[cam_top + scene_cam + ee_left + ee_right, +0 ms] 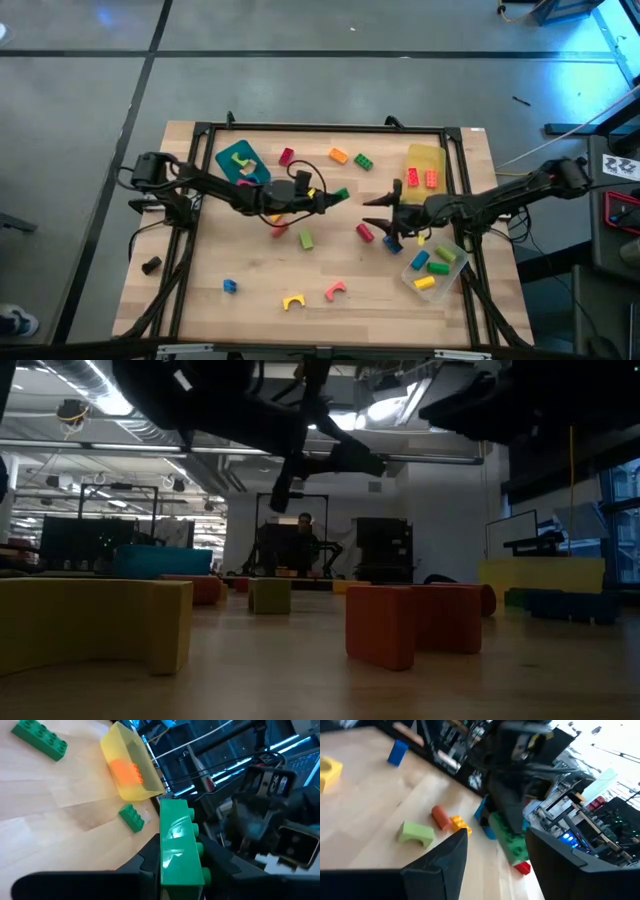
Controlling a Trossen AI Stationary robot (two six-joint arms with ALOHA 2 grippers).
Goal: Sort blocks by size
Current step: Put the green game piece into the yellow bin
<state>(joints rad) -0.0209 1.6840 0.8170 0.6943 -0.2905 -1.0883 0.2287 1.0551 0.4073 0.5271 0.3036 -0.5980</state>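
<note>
My left gripper [334, 197] is above the middle of the table, shut on a green studded brick [179, 845], which also shows in the high view [343, 193]. My right gripper [378, 213] faces it from the right, open and empty [495, 857], with the left gripper's green brick [512, 840] just ahead of it. Loose blocks lie on the table: a red one [365, 232], a blue one [392, 243], a green one [306, 240], and a yellow arch [292, 301] and a pink arch [335, 291] near the front. My left gripper pinches the green brick's near end [176, 870] between its two fingers, one on the studded side and one on the side opposite. The fingers come about level from the table's left and lie along the brick. The brick sticks out past the fingertips toward the right and is lifted clear of the table.
A teal tray [240, 160] stands at the back left. A yellow tray [422, 158] at the back right holds orange blocks. A clear tray [436, 268] at the front right holds green and yellow blocks. A black lump [151, 265] lies at the left edge.
</note>
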